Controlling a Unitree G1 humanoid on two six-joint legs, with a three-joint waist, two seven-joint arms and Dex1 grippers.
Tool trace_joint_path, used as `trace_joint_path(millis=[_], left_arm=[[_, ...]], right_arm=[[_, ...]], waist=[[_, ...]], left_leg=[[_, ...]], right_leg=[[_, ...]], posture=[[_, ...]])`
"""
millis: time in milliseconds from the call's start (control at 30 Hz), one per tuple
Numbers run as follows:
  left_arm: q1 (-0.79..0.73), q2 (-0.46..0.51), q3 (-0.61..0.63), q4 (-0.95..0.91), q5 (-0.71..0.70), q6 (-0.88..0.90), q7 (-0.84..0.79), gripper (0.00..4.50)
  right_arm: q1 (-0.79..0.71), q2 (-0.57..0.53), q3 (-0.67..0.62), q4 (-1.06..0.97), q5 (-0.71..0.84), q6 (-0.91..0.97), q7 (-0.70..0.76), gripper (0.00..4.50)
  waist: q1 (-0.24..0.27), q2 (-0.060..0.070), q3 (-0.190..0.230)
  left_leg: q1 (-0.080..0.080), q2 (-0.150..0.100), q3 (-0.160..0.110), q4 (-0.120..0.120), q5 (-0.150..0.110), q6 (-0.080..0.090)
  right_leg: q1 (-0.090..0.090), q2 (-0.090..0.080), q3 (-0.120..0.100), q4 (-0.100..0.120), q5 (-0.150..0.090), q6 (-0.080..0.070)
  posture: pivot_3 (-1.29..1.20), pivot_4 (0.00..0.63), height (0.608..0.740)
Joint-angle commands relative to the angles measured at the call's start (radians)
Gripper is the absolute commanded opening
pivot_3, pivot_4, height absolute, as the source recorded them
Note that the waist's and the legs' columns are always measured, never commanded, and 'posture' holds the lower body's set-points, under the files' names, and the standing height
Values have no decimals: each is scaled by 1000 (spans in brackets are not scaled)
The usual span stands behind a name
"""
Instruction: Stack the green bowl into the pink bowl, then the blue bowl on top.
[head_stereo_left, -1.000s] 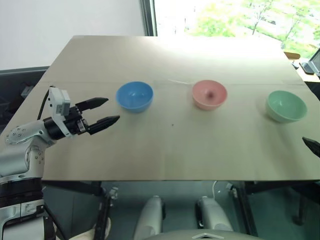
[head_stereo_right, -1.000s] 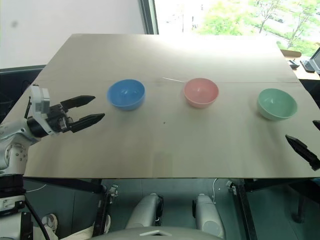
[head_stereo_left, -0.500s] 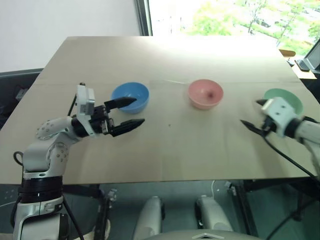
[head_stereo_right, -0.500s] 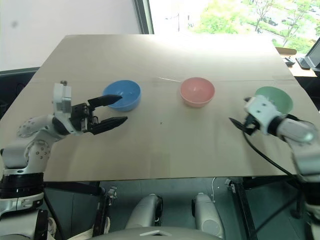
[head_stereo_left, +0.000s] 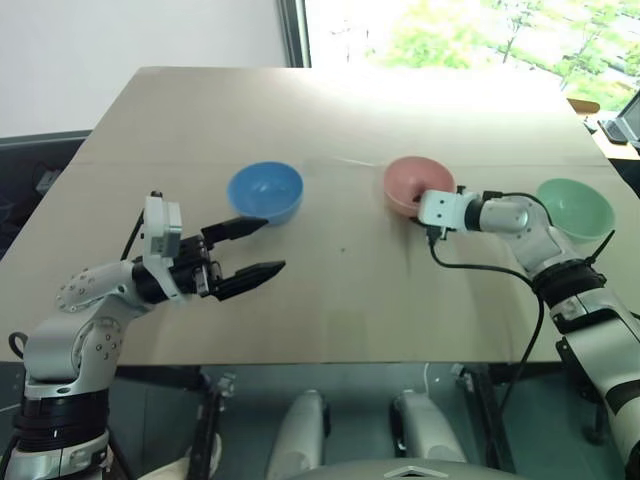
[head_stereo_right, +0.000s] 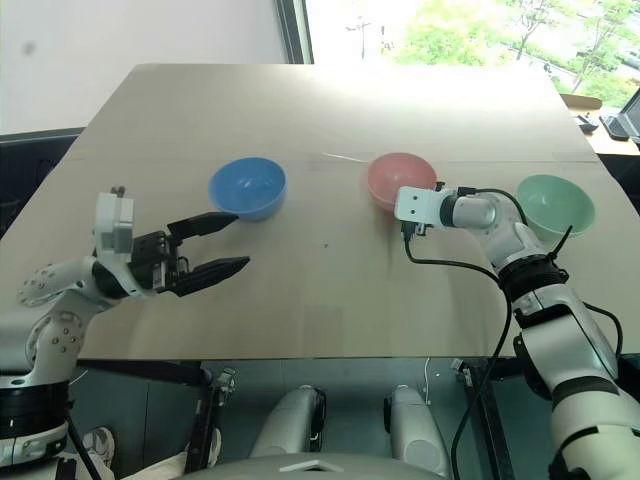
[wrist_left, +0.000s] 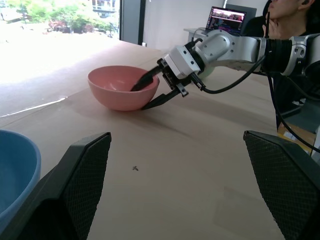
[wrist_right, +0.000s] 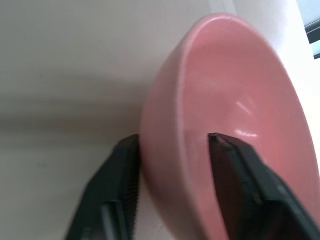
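Three bowls stood in a row across the tan table in the head views: the blue bowl at the left, the pink bowl in the middle and the green bowl at the right, each well apart from its neighbour. The right gripper reached in from the right to the pink bowl's near right rim, its black cable trailing over the table between pink and green bowls. The left gripper hovered near the blue bowl with fingers spread and nothing between them. From the left wrist, the right gripper had one finger inside the pink bowl and one outside, with a person and a laptop beyond. From the right wrist, the fingers straddled the pink bowl's wall, not yet closed on it.
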Motion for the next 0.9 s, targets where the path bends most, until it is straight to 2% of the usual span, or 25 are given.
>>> trace_joint_path(millis=[33,167,333,500,600,633,733,800,833,867,900], left_arm=[[20,-9,31,-42,-16,-24,13,4500],[29,-28,22,-26,-4,-48,17,4500],[38,-31,12,4,20,-82,3,4500],[33,-28,-2,25,38,-106,-11,4500],[20,-32,-15,34,40,-109,-14,4500],[15,-32,-20,36,41,-110,-18,4500],[0,-31,-28,46,42,-108,-22,4500],[-15,-30,-33,60,45,-109,-24,4500],[-22,-31,-37,67,47,-111,-25,4500],[-29,-34,-45,74,52,-117,-27,4500],[-33,-38,-52,79,58,-123,-28,4500]], right_arm=[[-36,0,-19,-27,11,-41,35,15],[-7,-10,-27,-133,62,10,144,15],[145,-69,-35,-516,184,282,338,15],[276,-117,-19,-794,204,492,392,15],[289,-113,-10,-757,155,506,347,15],[297,-119,-8,-738,146,506,344,778],[316,-131,-20,-745,149,510,340,1638],[327,-135,-47,-775,171,526,331,2368],[337,-139,-64,-792,192,528,335,2920],[352,-142,-91,-822,237,560,352,3101],[367,-145,-120,-853,281,592,365,3101]], waist=[[-1,0,0],[-2,1,0],[5,1,1],[8,1,1],[2,1,1],[2,1,1],[3,1,1],[5,1,1],[5,1,1],[5,1,1],[6,1,1]], left_leg=[[0,0,0,0,0,0],[0,0,0,0,0,0],[0,0,-1,0,0,0],[0,0,-2,1,0,0],[1,0,-2,1,0,0],[1,0,-2,1,0,0],[1,0,-2,1,0,0],[1,0,-2,1,0,0],[1,0,-3,1,0,0],[0,0,-3,1,0,0],[0,0,-3,1,0,0]], right_leg=[[0,0,0,0,0,0],[0,0,0,0,0,0],[0,0,0,0,0,0],[1,0,-2,0,0,0],[2,1,-2,0,0,0],[2,1,-2,0,0,0],[2,1,-2,0,0,0],[2,1,-2,0,0,0],[2,1,-2,0,0,0],[2,1,-2,0,0,0],[2,1,-2,0,0,0]], posture=[[0,150,740],[0,150,740],[0,150,740],[0,150,740],[0,150,740],[0,150,740],[0,150,740],[0,150,740],[0,150,740],[0,150,740],[0,150,740]])
